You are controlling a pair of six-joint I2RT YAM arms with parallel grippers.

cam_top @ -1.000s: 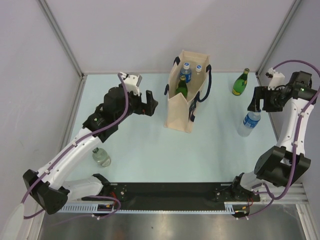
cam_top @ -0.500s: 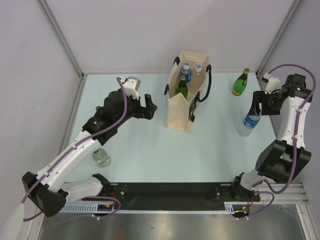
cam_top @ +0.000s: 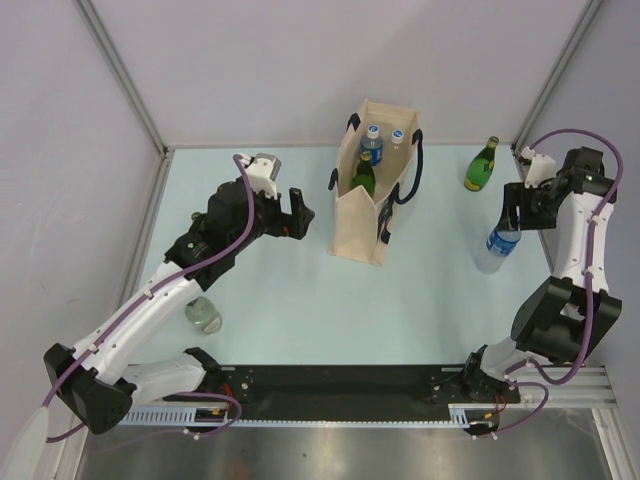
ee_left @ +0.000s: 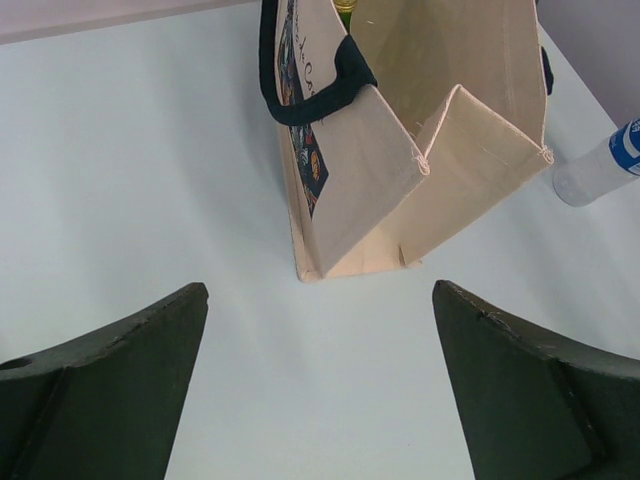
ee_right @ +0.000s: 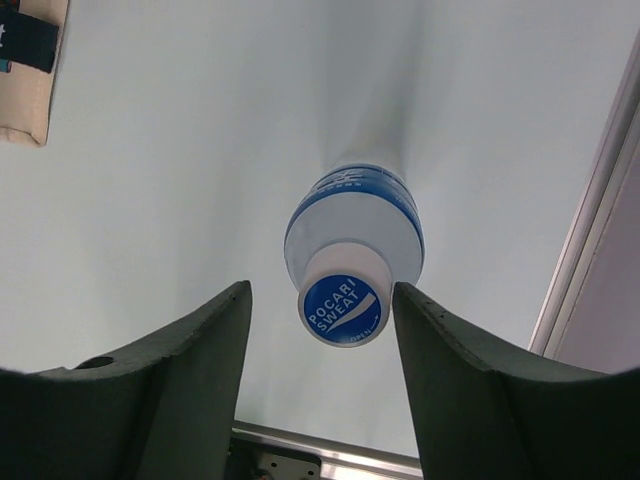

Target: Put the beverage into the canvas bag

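As the right gripper (ee_right: 320, 295) hangs directly above the Pocari Sweat bottle (ee_right: 352, 225), its two dark jaws stand partly open, one on each side of the blue cap (ee_right: 343, 308). A clear gap shows beside the left jaw. The right jaw is just beside the cap, and whether it touches cannot be told. Nothing is gripped yet. White letters on the cap read "POCARI SWEAT", and a blue label band circles the bottle's shoulder. The bottle stands upright near the right edge of the table (cam_top: 300, 300), about midway along it.

Across the table, the left gripper (ee_left: 315, 295) is spread wide and holds nothing. It points at the canvas bag (cam_top: 362, 225) from near the bag's left face, without touching it.

The canvas bag stands upright near the middle of the far edge. It is beige with dark navy handles, and its mouth is open. Inside it are two blue-capped bottles (cam_top: 373, 131) and one dark green bottle (cam_top: 364, 176). Print runs down one side of the bag, at too steep an angle to read.

Outside the bag, a loose green bottle (cam_top: 480, 165) stands near the far right corner. A clear bottle (cam_top: 203, 313) stands near the left edge, partly under the left arm (cam_top: 130, 315).

The task looks about half done: three drinks are bagged and four remain on the table, one a green bottle mostly hidden behind the left arm. The step in hand appears to be grasping the Pocari Sweat bottle, with the lift and the carry to the bag left to do.
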